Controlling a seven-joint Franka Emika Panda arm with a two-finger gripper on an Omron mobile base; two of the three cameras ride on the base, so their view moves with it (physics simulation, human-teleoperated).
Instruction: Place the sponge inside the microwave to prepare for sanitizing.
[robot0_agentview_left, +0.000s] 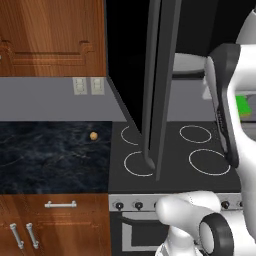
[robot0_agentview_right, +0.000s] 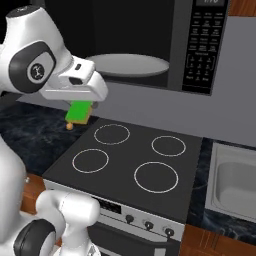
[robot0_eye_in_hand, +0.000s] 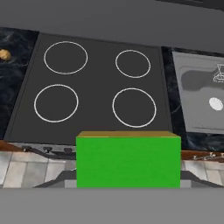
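Note:
My gripper (robot0_agentview_right: 79, 107) is shut on the sponge (robot0_agentview_right: 77, 116), a green block with a yellow layer. It hangs in the air toward the front of the stove, in front of the microwave's opening. The sponge (robot0_eye_in_hand: 128, 159) sits large at the bottom of the hand view, covering the fingertips. From the left base it shows as a green patch (robot0_agentview_left: 243, 106) behind my arm. The microwave (robot0_agentview_right: 200, 45) is mounted above the stove with its black door (robot0_agentview_left: 160, 90) swung open. Its white round plate (robot0_agentview_right: 127, 65) lies bare inside, and the keypad strip is at the right.
A black cooktop (robot0_agentview_right: 130, 155) with several ring burners lies below, with knobs along its front. A small tan ball (robot0_agentview_left: 93, 135) rests on the dark counter to the left. A grey sink (robot0_agentview_right: 235, 187) is at the right. Wooden cabinets (robot0_agentview_left: 50, 35) hang upper left.

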